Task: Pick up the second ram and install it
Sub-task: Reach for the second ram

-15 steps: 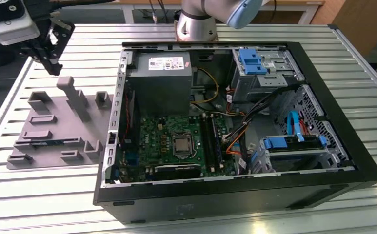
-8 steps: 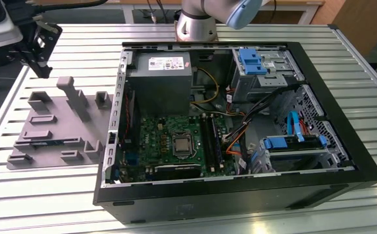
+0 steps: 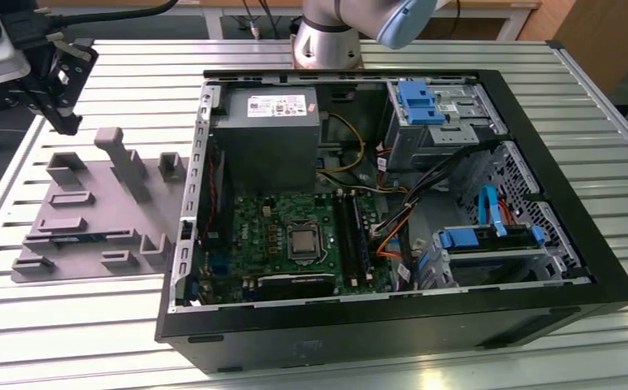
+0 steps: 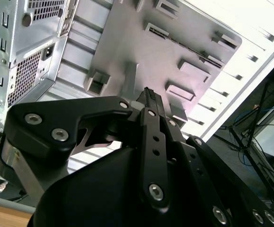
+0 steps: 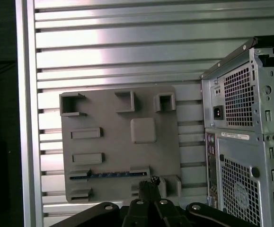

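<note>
Currently, exterior view: hovering over surface (image 3: 32, 325) at exterior view's left, well apart from second ram (image 3: 92, 237) lying in grey holder (image 3: 97, 207). First wrist view: jaws showing together, gripping nothing. Second wrist view: same pinch. Judging: needing opening, centring over stick, squaring across thin faces.

Nothing is legible; the white label (image 3: 275, 105) on the power supply (image 3: 265, 146) is too small.

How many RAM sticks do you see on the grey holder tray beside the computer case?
1: the RAM stick sits in a long slot near one edge of the grey holder tray; others may be hidden.
</note>
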